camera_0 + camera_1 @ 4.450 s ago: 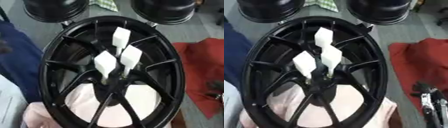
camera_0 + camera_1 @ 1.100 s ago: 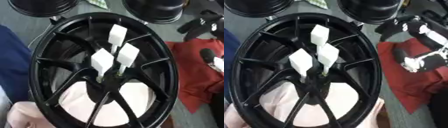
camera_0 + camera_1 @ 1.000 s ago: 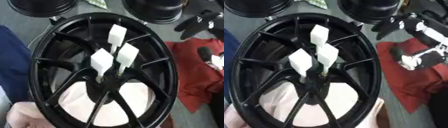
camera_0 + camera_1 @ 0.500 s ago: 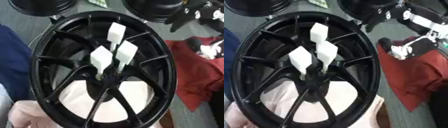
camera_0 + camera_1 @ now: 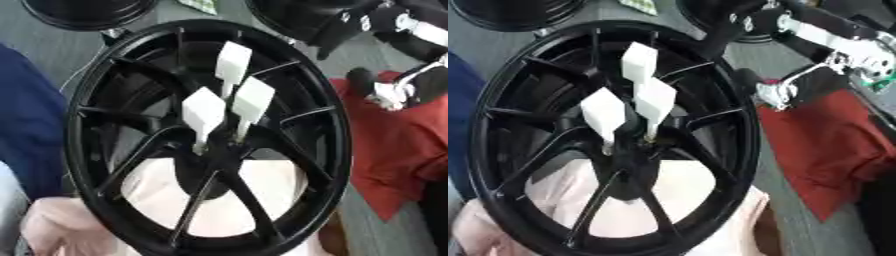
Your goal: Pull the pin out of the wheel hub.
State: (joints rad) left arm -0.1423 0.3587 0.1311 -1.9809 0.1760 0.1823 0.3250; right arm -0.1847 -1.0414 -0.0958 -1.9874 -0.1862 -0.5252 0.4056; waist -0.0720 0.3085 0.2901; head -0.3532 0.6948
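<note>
At hub centre of the black wheel (image 5: 114, 85), three white-tagged pins (image 5: 204, 112) all stand seated; none pulled yet. Right hand (image 5: 798, 85) hovers beside the rim, fingers (image 5: 773, 96) state unclear, touching nothing.

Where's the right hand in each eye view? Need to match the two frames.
Left eye view: right hand at the upper right corner, beyond the wheel rim.
Right eye view: same hand upper right, nearer the middle, reaching over the rim.
Shared landmark: the top white pin above the hub.
</note>
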